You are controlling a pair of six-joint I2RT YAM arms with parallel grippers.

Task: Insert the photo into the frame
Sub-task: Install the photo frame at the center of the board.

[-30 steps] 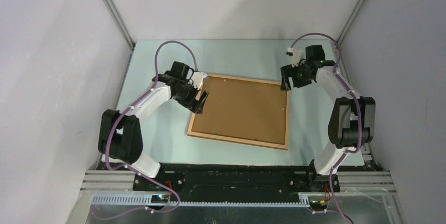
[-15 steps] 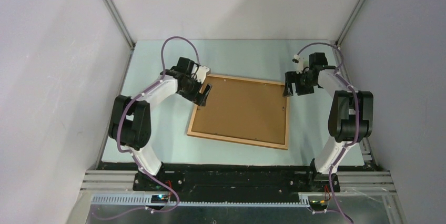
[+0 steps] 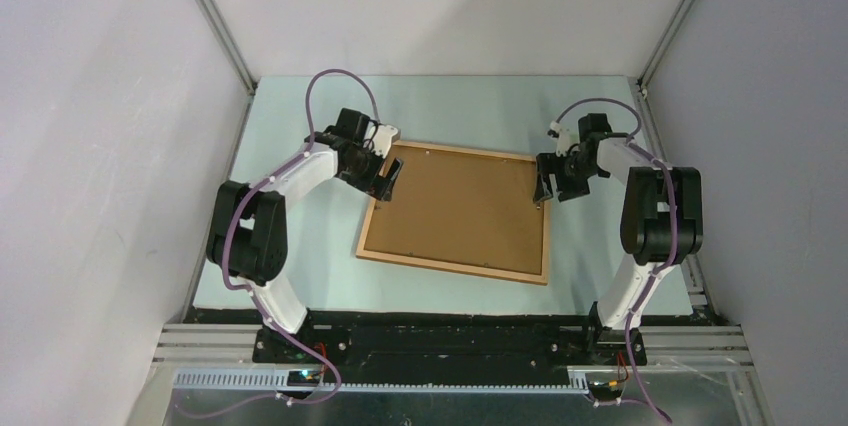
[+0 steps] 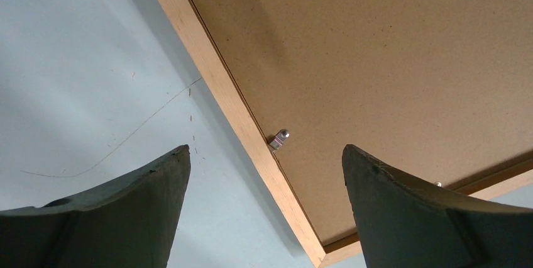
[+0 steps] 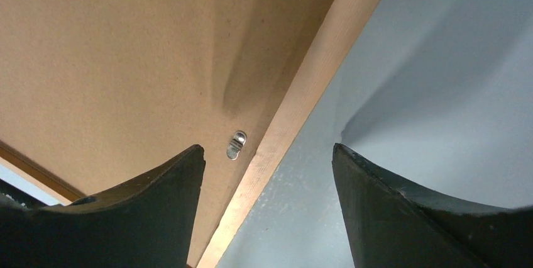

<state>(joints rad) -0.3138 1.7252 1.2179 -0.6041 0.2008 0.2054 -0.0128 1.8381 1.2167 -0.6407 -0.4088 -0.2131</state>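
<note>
The frame lies face down in the middle of the table, with the plain brown backing board set in it. The photo is not in view. My left gripper is open and empty, straddling the frame's left rail just above a small metal clip. My right gripper is open and empty, straddling the right rail beside another clip. Neither gripper holds anything.
The pale green table mat is bounded by grey walls and metal posts at the left, right and back. Fine scratch marks show on the mat left of the frame.
My left gripper has moved a little farther along the frame's left rail. My right gripper has come down and nearer along the right rail. The frame has not moved.
</note>
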